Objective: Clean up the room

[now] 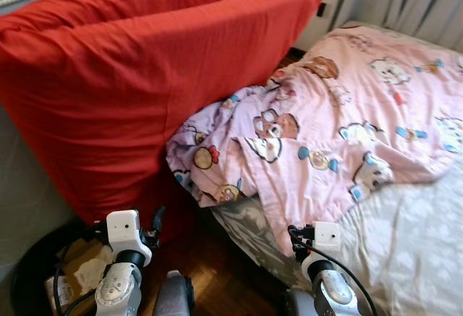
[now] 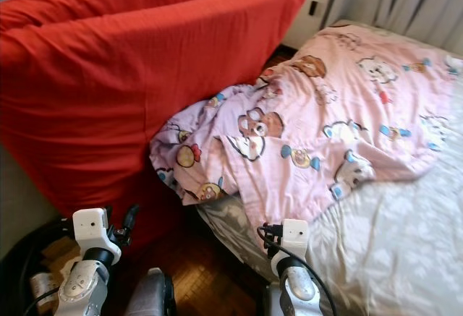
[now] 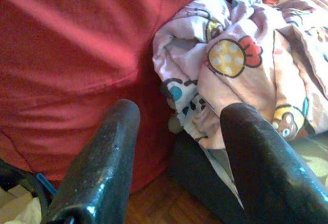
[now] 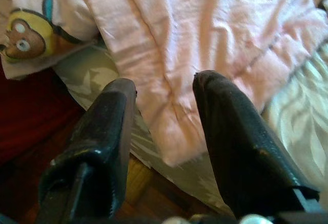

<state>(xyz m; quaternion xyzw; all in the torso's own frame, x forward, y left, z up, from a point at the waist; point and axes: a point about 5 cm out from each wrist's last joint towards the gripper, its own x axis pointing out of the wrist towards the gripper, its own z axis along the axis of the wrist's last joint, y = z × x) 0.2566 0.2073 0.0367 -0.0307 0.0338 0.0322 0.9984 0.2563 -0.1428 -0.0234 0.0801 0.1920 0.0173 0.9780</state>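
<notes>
Room still messy. Pink blanket (image 1: 340, 128) bunched on bed (image 1: 412, 244), hanging off near edge beside red cushion (image 1: 123, 92). Left gripper (image 3: 179, 147) and right gripper (image 4: 164, 116) both spread, holding nothing. Tidying barely begun.

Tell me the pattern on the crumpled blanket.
Pink blanket with cartoon animal prints, clearest in the left eye view.
</notes>
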